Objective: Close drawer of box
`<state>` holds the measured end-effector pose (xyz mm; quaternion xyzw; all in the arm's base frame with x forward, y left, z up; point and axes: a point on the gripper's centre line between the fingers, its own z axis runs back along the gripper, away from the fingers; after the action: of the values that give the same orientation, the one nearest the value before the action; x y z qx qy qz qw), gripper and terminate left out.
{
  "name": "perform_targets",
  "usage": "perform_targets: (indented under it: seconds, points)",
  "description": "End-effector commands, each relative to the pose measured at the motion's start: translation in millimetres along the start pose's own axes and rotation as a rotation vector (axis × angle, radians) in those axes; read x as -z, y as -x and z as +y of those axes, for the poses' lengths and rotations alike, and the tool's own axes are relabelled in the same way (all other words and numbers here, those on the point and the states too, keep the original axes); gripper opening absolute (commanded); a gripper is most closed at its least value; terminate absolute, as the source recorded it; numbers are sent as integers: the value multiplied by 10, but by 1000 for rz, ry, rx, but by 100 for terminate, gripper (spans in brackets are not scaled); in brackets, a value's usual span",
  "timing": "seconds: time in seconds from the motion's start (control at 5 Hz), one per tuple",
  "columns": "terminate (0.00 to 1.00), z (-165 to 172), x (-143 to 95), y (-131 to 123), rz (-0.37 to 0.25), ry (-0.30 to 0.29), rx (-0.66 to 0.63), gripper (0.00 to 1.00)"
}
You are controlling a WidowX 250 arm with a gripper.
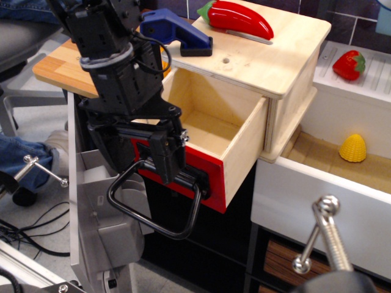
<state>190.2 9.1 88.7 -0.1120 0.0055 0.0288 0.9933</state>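
1. At left, the pincer [168, 155] sits against the red front of the drawer [211, 131], just above the black loop handle [156, 204]. Its jaws are parted and not clamping anything.
2. The drawer stands pulled well out of the box [269, 61], toward the near left.
3. To close it well, press squarely on the red panel, pushing straight along the drawer's run toward the far right, so it does not skew and jam.

Black boxy arm [116, 67], grey band, black cables, small screws.
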Motion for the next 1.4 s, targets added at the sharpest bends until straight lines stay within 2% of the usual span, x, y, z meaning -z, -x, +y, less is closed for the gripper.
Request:
perform_targets:
  seconds: [0.0,0.4,0.6,0.8,1.0,1.2]
  points:
    - [0,0,0,0,0,0,0,100]
    - [0,67,-42,-235,-138,-118,72,100]
    - [0,111,42,-252,-172,-173,79,100]
    - [0,114,113,-276,-165,-192,69,100]
    - [0,129,156,-373,-175,-241,68,100]
    - [0,122,58,-565,-199,-242,69,100]
